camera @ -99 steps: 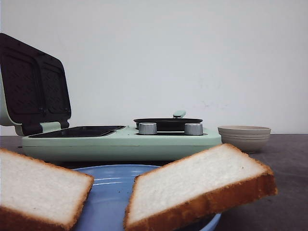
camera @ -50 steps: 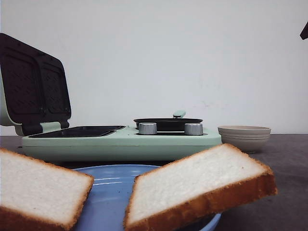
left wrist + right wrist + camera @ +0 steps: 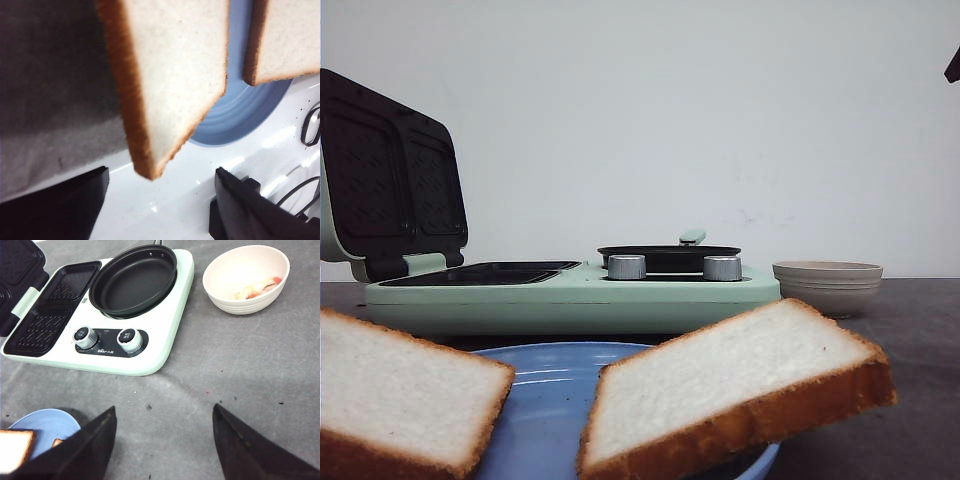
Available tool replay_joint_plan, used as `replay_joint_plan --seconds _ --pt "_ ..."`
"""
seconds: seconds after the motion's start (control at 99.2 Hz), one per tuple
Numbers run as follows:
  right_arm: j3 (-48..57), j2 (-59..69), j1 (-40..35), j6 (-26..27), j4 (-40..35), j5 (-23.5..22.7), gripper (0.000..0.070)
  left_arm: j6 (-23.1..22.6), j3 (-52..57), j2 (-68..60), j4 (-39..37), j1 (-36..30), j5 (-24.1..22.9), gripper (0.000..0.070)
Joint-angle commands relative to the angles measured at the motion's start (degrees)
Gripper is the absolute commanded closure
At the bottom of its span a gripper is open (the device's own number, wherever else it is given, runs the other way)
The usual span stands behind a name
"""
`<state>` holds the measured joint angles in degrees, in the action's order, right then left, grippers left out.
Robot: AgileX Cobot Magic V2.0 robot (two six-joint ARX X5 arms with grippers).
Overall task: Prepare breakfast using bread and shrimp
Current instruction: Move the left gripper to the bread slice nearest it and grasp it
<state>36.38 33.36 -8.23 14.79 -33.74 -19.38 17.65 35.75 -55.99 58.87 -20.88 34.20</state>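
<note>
Two slices of bread: [image 3: 720, 385] and [image 3: 400, 395] were seen resting on a blue plate [image 3: 555, 400] at the near edge of the surface [image 3: 240, 375], the right-hand slice overhanging the plate rim.
Appliance: a mint-green breakfast maker [image 3: 150, 347] was set behind the plate, its sandwich lid [image 3: 390, 170] raised, a black pan [image 3: 132, 280] seated on its right half, two knobs [image 3: 85, 336] at the front.
Bowl: a beige bowl [image 3: 247, 277] was placed right of the appliance, well apart from the plate.
Shrimp: pinkish pieces [image 3: 260, 288] were seen lying inside the bowl.
Left claw: [image 3: 160, 200] was held spread above the plate, nothing between its fingers.
Right claw: [image 3: 162, 440] was held spread over bare surface, nothing gripped.
Handling: bread was judged light, soft and easily crushed or torn; a gentle pinch across the firmer crust edge was judged best. Shrimp were judged small and slippery, needing a narrow, centred pinch.
</note>
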Motion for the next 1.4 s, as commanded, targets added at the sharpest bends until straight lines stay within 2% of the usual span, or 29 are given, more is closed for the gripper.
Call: replay_joint_plan --seconds 0.0,0.595,1.26,1.391 --pt "0.92 0.26 -0.15 -0.92 0.66 -0.13 0.0322 -0.46 0.94 -1.46 -0.81 -0.66 -0.61 0.0304" --pt "0.92 0.26 -0.15 -1.7 0.66 -0.11 0.0322 -0.26 0.94 -8.55 -6.58 -4.15 -1.81 0.0305" --pt "0.92 0.26 -0.15 -1.97 0.9 -0.11 0.0323 -0.26 0.94 -8.55 -7.3 -4.46 -1.79 0.031" --pt "0.92 0.26 -0.15 -1.97 1.11 -0.11 0.0323 -0.24 0.94 -8.7 -8.13 -5.18 -0.57 0.0311"
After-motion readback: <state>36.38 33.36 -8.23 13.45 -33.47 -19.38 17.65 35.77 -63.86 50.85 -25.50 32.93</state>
